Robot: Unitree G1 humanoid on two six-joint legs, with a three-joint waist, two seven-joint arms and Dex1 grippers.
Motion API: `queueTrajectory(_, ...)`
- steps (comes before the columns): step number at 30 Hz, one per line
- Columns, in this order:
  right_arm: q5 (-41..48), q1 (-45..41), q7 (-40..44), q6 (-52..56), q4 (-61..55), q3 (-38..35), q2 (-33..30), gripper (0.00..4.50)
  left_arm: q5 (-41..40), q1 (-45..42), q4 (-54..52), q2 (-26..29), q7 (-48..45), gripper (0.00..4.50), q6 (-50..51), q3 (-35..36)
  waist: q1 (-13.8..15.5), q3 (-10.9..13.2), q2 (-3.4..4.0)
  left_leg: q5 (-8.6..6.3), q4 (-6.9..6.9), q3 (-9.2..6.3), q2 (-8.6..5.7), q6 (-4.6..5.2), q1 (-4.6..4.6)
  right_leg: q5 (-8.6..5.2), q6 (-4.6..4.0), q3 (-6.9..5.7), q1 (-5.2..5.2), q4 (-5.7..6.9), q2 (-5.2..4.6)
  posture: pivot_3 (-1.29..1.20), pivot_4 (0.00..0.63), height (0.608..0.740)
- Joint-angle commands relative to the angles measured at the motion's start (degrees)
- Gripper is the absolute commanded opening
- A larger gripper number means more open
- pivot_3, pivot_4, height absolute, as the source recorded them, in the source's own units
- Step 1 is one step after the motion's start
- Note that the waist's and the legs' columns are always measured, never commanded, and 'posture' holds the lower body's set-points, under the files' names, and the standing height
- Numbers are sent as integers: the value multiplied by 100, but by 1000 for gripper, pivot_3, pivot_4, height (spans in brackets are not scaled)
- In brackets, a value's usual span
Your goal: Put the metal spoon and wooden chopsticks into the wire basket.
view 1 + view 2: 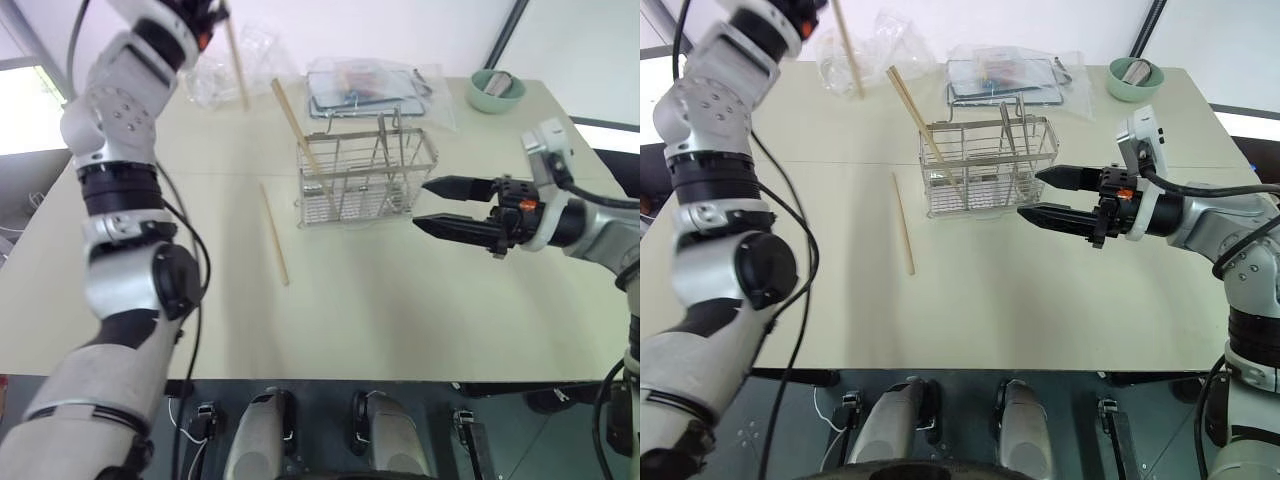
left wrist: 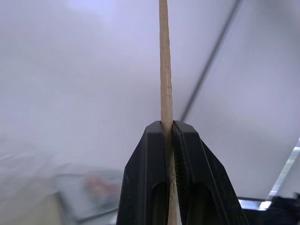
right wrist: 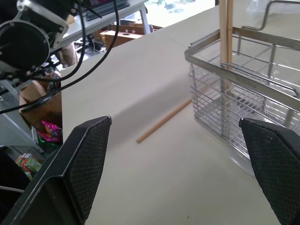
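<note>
- The left gripper (image 2: 169,140) is up high, and its fingers (image 2: 147,178) pinch one wooden chopstick (image 1: 237,65) tight.
- The stick hangs down from the fingers, over the far left part of the surface (image 1: 400,300).
- The right gripper (image 1: 440,205) waits just beside the wire basket (image 1: 365,180), with its fingers spread wide and nothing in them.
- The basket stands in the middle of the surface.
- Two chopsticks (image 1: 298,130) already lean in its left end.
- A thin metal handle, likely the spoon (image 1: 381,150), stands inside the basket too.
- One more chopstick (image 1: 274,233) lies flat on the surface, just left of the basket.
- The chopsticks look light, stiff and smooth, so one could slip or swing if it is held loosely.
- A grip near the middle should keep a stick steady.
- For the flat one, the fingers should come down on both long sides.
- The basket looks light and may slide if a stick bumps it.
- A green bowl (image 1: 495,92) and plastic wrap (image 1: 365,85) sit at the far edge.
</note>
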Motion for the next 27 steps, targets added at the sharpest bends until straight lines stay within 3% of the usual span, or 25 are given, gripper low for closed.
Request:
queueTrajectory(1, 134, -9, -121, -13, -207, -232, -54, 4500, -398, 280, -910, -169, 118, 55, 437, -256, 1, 0, 0, -1, 0, -1, 2, 2, 7, 0, 0, 0, 5, 4, 4, 0, 150, 707)
queueTrajectory(8, 330, 164, -357, 66, -342, -436, -38, 4500, -153, 848, -998, -529, 158, 55, 123, -723, 16, -1, 0, -7, 0, -9, 3, 16, 6, 1, -5, 0, 6, 2, 11, 0, 150, 707)
queueTrajectory(19, 589, 217, -668, 135, -375, -585, -24, 4500, 682, 669, 648, -690, -456, 55, -1604, -1067, 28, 0, -2, -12, 1, -9, 2, 25, -2, 1, -5, -4, 4, -6, 10, 0, 150, 707)
queueTrajectory(27, 694, 275, -785, 151, -435, -627, -52, 4500, 1299, 864, 1229, -854, -754, 55, -2443, -1469, 21, 0, -2, -12, 0, -9, 3, 26, -6, 1, -5, -4, 0, -6, 9, 0, 150, 707)
